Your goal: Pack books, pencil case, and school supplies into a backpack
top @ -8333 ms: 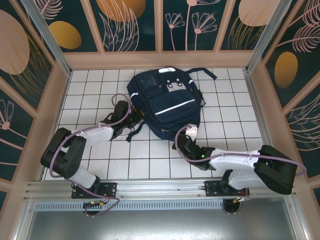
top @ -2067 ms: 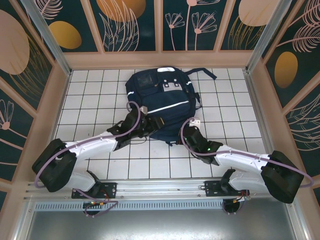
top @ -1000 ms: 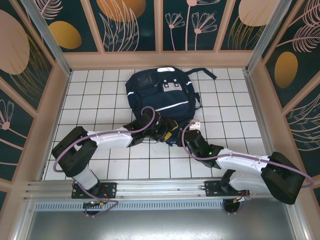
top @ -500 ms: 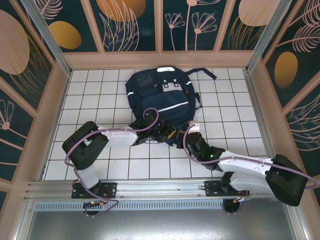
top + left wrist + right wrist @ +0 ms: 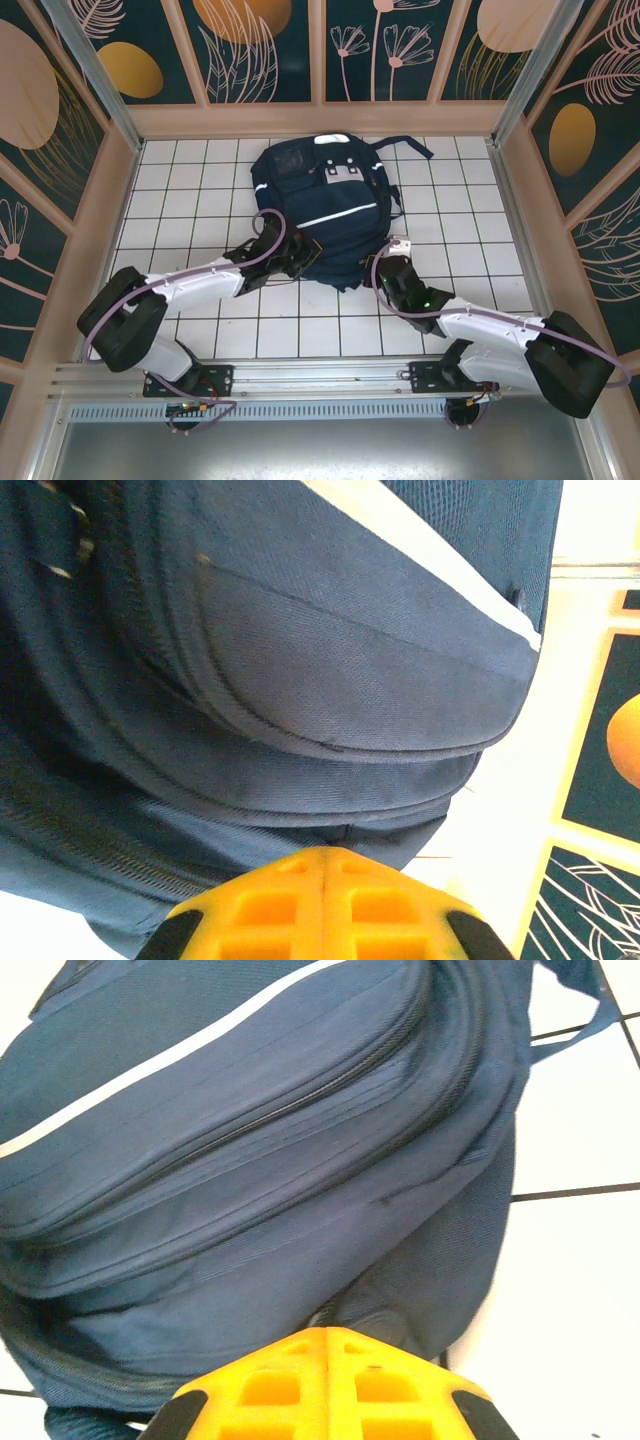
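1. Starting on your left, the left gripper [image 5: 303, 257] now sits at the near left corner of the backpack [image 5: 325, 200]. Half a second ago it was further right, at the middle of the bag's near edge, with that arm reaching further across. The arm is now stretched out low across the white tiled table [image 5: 190, 200].
2. Look at your left wrist view: the yellow fingers [image 5: 270, 910] of the left gripper [image 5: 325, 880] meet along one seam, fully closed, with navy fabric of the backpack [image 5: 330, 680] just above them. You cannot tell whether any cloth is pinched in there.
3. In the middle, the backpack lies flat on the tiles, front pockets and white stripe up, its top towards the far wall and straps trailing off to the right. It has hardly moved over the last two seconds. About eight seconds ago it lay twisted; now it sits squarer to the tile lines.
4. On your right, the right gripper [image 5: 383, 268] is at the bag's near right corner, much where it was half a second ago, though its forearm lies a little lower and flatter.
5. Your right wrist view shows the right gripper [image 5: 327, 1370] with its yellow fingers [image 5: 385, 1400] pressed together, closed, right under the backpack [image 5: 250, 1160]. A fold of fabric dips towards them; whether it is caught is unclear.
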Action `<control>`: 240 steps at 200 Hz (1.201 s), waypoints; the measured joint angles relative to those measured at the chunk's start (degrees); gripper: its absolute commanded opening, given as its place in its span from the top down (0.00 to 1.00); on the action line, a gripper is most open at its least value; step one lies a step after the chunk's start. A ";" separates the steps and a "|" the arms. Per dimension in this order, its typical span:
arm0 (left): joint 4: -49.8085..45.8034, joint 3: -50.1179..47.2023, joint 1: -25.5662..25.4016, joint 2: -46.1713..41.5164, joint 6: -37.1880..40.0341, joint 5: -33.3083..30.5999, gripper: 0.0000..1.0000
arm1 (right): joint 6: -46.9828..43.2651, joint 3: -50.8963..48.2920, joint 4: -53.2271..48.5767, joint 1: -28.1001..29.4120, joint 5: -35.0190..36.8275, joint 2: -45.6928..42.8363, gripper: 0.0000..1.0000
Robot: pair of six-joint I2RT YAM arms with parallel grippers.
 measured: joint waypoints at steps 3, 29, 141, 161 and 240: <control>-0.02 -0.28 0.00 -0.35 0.09 -0.22 1.00 | -0.13 0.00 -0.02 -0.37 -0.04 0.00 1.00; -0.13 -1.07 0.09 -0.90 1.40 0.20 0.93 | -1.27 0.00 0.02 -1.70 -0.94 0.00 0.87; -10.71 19.06 -6.08 7.78 44.02 -0.59 0.48 | 0.76 -5.01 1.81 -16.50 -19.71 -8.09 0.57; -13.68 19.08 -7.32 9.14 53.55 -2.89 0.46 | 0.96 -5.01 1.79 -18.14 -21.90 -9.22 0.56; -15.72 17.20 -13.11 14.47 74.77 -12.90 0.39 | 1.44 -4.98 2.80 -21.81 -29.03 -8.20 0.53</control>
